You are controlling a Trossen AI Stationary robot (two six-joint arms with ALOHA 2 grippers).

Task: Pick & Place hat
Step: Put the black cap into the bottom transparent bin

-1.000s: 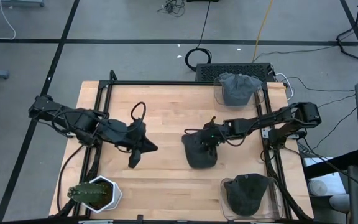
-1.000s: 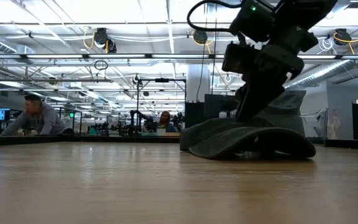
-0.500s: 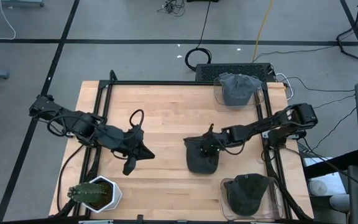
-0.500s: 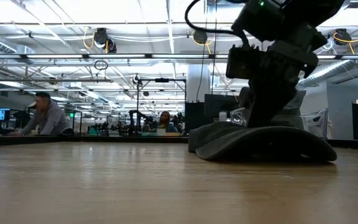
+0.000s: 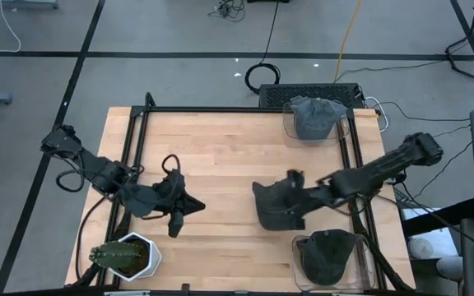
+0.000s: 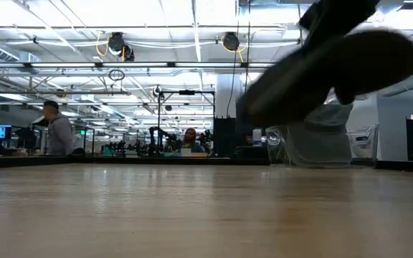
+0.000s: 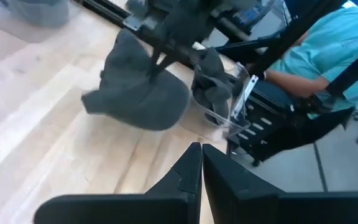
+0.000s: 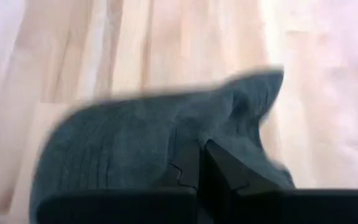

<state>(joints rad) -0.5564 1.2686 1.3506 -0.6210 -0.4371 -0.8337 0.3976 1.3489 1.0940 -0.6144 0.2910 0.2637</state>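
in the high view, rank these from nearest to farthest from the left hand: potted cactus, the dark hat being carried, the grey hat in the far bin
1. Potted cactus, in the table's near left corner, just below the shut left hand in the picture.
2. Dark hat, right of centre, gripped by the right hand.
3. Grey hat, in the clear bin at the far right edge.

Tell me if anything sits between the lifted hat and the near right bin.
Nothing visible. The right gripper is shut on the hat, held clear of the table. The bin lies just beyond it, but already holds another hat.
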